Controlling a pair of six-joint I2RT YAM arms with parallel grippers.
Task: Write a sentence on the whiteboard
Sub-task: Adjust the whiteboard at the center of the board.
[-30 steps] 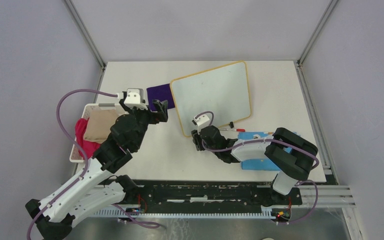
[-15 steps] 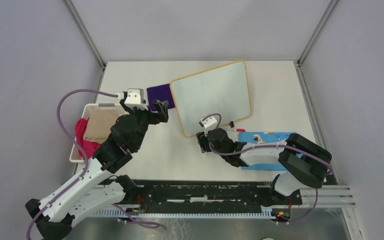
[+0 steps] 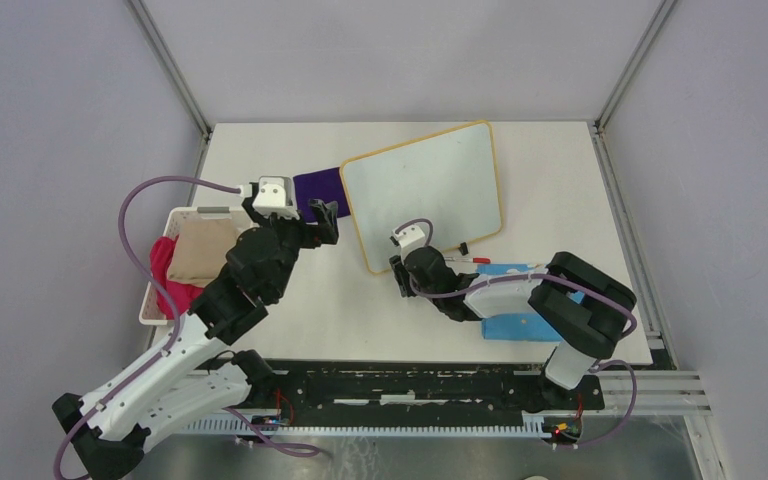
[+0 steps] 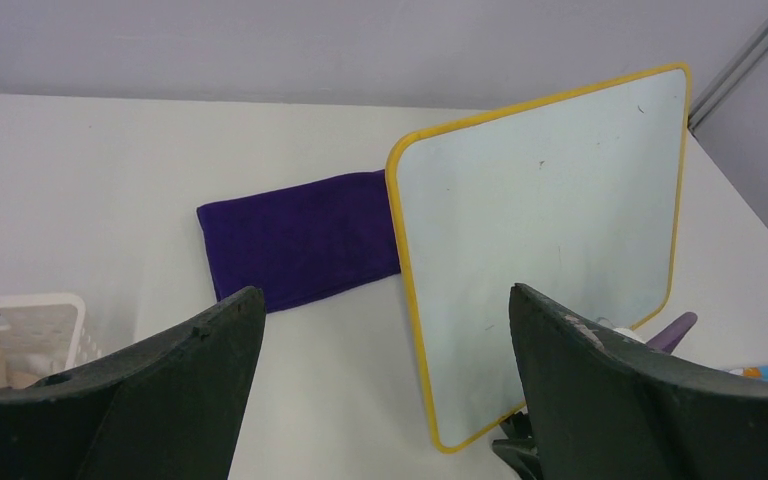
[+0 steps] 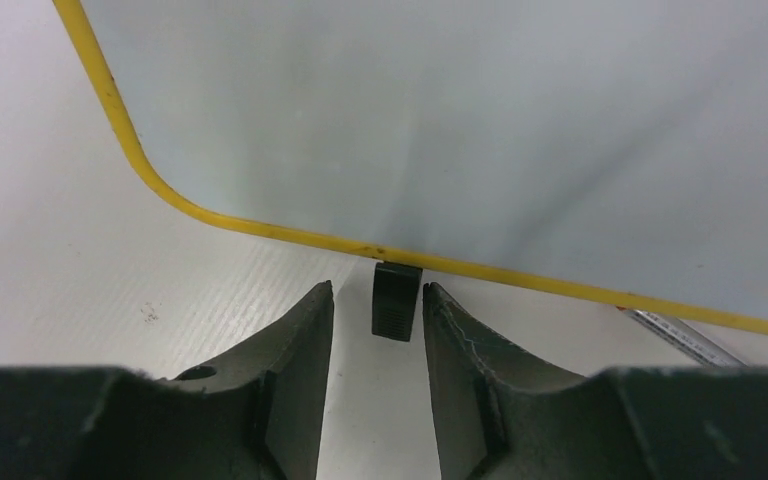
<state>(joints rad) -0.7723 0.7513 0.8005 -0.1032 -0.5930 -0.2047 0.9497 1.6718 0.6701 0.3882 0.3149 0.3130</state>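
Observation:
The whiteboard (image 3: 422, 195), white with a yellow frame, lies tilted on the table; its face (image 4: 550, 230) is blank and no sentence is in view. My right gripper (image 3: 399, 264) sits low at the board's near corner. In the right wrist view my right gripper (image 5: 379, 288) is open, and its fingertips straddle one black foot (image 5: 397, 300) under the yellow edge (image 5: 290, 232). There is a gap on the foot's left side. My left gripper (image 3: 322, 222) hovers wide open and empty left of the board, above bare table (image 4: 382, 292).
A purple cloth (image 3: 318, 187) lies against the board's left edge. A white basket (image 3: 192, 212) with tan and pink cloths stands at the left. A red-tipped marker (image 3: 468, 259) and a blue flat item (image 3: 512, 325) lie by the right arm.
The right arm swung out to the right and came back, bringing its gripper up to the board's near corner. The left arm barely moved.

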